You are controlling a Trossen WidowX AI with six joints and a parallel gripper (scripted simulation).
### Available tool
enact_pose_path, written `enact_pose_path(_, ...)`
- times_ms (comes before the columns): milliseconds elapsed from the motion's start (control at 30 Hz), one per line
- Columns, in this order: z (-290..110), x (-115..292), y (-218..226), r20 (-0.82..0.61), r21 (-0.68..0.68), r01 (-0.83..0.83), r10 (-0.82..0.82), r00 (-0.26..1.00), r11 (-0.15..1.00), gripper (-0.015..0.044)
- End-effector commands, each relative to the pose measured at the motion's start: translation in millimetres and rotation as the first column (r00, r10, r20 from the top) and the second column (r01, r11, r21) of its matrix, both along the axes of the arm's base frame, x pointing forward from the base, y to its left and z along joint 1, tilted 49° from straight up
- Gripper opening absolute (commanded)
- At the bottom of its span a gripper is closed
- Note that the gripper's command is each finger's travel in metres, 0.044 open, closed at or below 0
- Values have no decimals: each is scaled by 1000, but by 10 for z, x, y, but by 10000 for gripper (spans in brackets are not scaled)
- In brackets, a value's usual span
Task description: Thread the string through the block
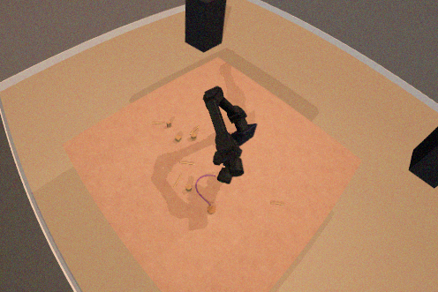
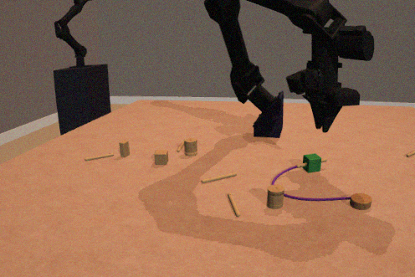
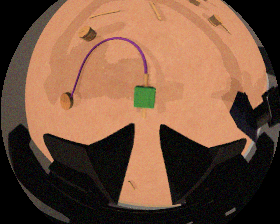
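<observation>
Tabletop (image 2: 84, 216) carries everything. Tool (image 2: 325, 121) hangs above the green block (image 2: 312, 162), jaws partly apart, gripping nothing. Purple string (image 2: 318, 197) runs from button (image 2: 361, 201) to stick (image 3: 145, 83), which sits lodged thru block's hole.

Bare test lab: plain grey walls (image 2: 167, 7), orange matte tabletop (image 2: 84, 216), second black jointed arm on dark box pedestal (image 2: 81, 96) far behind gripper.
</observation>
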State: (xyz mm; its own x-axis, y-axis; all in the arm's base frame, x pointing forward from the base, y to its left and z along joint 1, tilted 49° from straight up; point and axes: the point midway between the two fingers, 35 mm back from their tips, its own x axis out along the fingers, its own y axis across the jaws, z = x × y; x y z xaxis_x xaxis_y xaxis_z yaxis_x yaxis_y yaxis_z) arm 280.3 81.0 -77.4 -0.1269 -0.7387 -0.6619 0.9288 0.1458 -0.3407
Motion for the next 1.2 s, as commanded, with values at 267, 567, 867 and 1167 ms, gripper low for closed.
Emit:
enact_pose_path(267,-103,-11,18,15,11,9,-9,1000,1000,123)
enact_pose_path(567,-208,-17,-89,15,11,9,-9,1000,1000,123)
enact_pose_path(867,-310,-30,-198,15,11,9,-9,1000,1000,123)
enact_pose_path(1167,-408,-50,-310,15,10,9,-9,1000,1000,123)
